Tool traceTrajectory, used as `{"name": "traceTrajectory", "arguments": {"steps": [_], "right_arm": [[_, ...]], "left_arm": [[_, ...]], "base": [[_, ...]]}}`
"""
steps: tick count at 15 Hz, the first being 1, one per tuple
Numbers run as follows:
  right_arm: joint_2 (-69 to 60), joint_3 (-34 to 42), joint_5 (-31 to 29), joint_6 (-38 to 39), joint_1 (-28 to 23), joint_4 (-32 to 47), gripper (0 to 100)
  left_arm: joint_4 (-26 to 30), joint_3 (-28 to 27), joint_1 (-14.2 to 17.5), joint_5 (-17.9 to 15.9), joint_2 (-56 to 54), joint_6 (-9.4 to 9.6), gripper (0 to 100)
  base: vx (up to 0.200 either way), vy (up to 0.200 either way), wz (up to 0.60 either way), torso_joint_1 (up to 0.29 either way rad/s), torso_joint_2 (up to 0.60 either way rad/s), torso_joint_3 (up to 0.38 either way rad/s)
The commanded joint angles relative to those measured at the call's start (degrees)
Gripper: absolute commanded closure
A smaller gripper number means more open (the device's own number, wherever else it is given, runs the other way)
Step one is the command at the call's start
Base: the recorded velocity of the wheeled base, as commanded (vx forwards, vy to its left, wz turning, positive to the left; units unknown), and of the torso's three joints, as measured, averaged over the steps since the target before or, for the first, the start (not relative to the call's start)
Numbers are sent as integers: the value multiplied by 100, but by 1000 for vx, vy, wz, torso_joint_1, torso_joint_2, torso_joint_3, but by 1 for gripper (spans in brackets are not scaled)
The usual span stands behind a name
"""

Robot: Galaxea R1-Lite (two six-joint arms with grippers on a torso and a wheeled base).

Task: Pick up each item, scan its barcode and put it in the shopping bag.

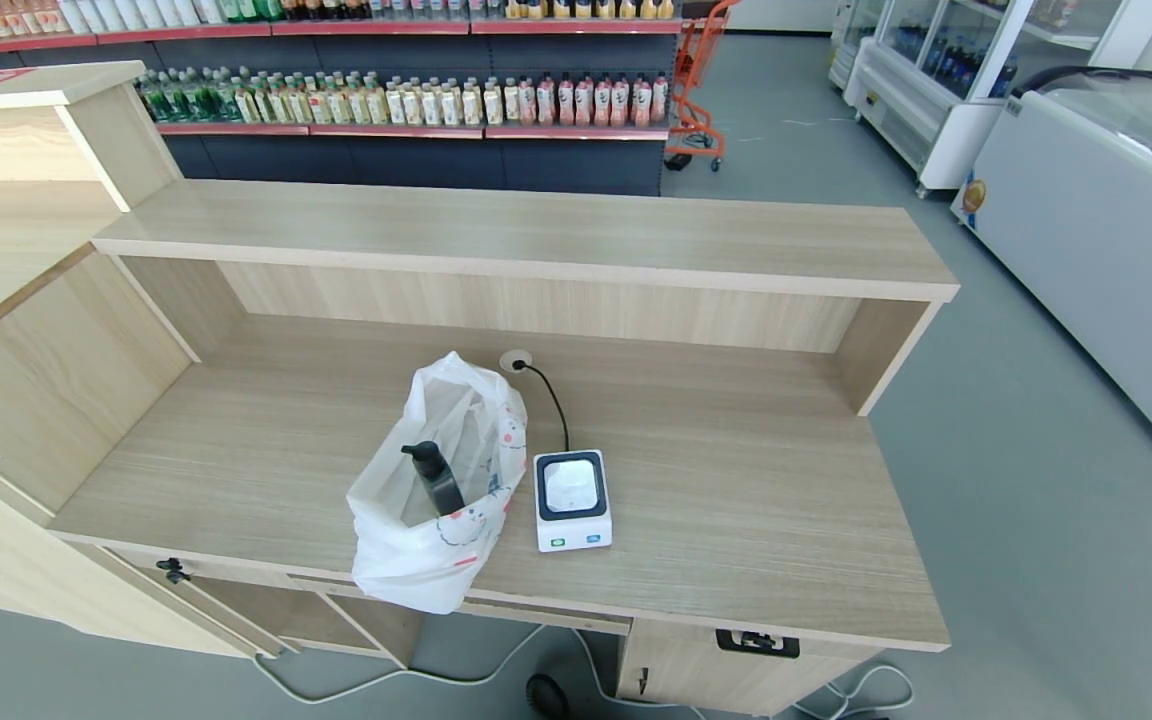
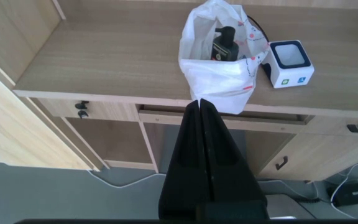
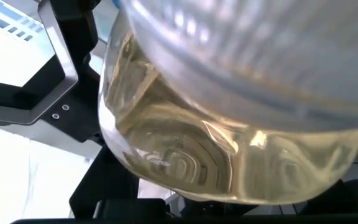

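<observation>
well beyond left claw (image 2: 201, 103): shopping bag (image 2: 219, 78) holding pump bottle (image 2: 225, 47)

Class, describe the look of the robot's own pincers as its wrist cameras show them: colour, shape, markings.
The left pincer is matte black: two long fingers tapering from a broad base to narrow tips, plain and without markings. By the right wrist camera, a black angular bracket with a pale edge carries small round screw heads.

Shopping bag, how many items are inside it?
1: a black pump bottle sits in the shopping bag, beside the scanner. More may be hidden lower in the bag.
</observation>
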Motion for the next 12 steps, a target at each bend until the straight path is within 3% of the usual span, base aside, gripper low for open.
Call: {"name": "traceTrajectory", "arguments": {"steps": [1,12], "right_arm": [[-104,15,-10,-10,21,4,100],[-104,6,-18,-10,30,13,100]], "left_arm": [[0,1,1,0,-1,-5,100],[0,1,1,0,-1,4,100]], "base": [[0,0,0,0,0,0],[0,0,0,0,0,0]]}}
